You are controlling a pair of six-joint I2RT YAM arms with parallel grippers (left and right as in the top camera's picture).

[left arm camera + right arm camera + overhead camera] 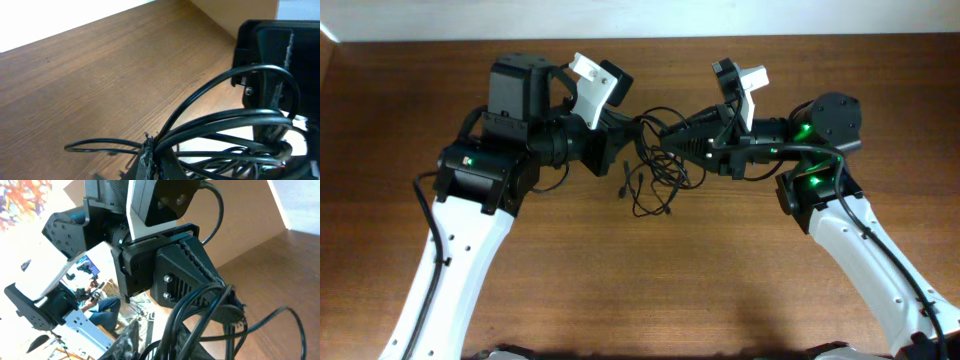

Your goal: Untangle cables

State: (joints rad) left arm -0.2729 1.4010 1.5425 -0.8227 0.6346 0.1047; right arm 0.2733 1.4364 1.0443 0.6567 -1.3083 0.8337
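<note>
Status: the cables point(655, 175) hang as one knotted bundle over mid-table, near the far edge, strung between the two arms. Several loops hang in the air just below the grippers. Two plug ends point(623, 186) hang loose at the lower edge of the clump.

Left gripper point(628, 130): jaws fully shut, pinching a bunch of strands right at the tips. In the left wrist view we see at least three cords fanning out from that pinch.

Right gripper point(670, 138): it's in the thick of the tangle with cords looped around it. The jaws are slightly apart, but we can't tell whether it has hold of anything. The strands hide the gap in every view.

Handling, our read:
- Thin, light, floppy cords; they hold a springy curl and won't lie straight on their own.
- The smooth jacket will likely slide through a loose pinch.
- They're not fragile, but hard pulls will tighten the knot rather than open it.

Where to grab: we'd take a single strand near a plug end, not the bundle, since the plug gives a stop against slipping. We'd feed that end back through the loops while the left pinch anchors the rest.
</note>
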